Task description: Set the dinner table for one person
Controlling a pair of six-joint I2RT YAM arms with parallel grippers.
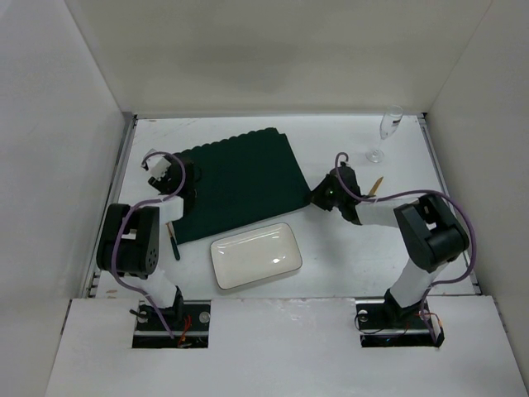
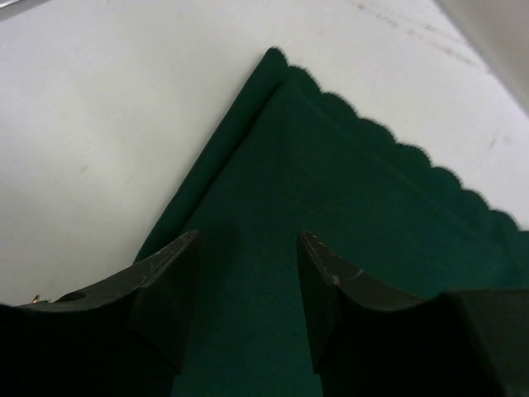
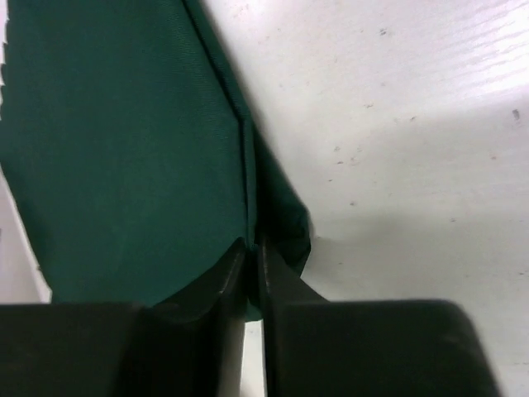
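Open dinner table (image 1: 347,256) lies right of the plate (image 1: 256,255); placemat (image 1: 240,178) and plate occupy the centre; wine glass (image 1: 389,124) obstructs the far right corner; walls (image 1: 50,124) close three sides.

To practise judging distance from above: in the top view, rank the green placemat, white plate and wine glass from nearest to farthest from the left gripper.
1. The green placemat, directly under the left gripper.
2. The white plate, near-edge centre.
3. The wine glass, far right corner.
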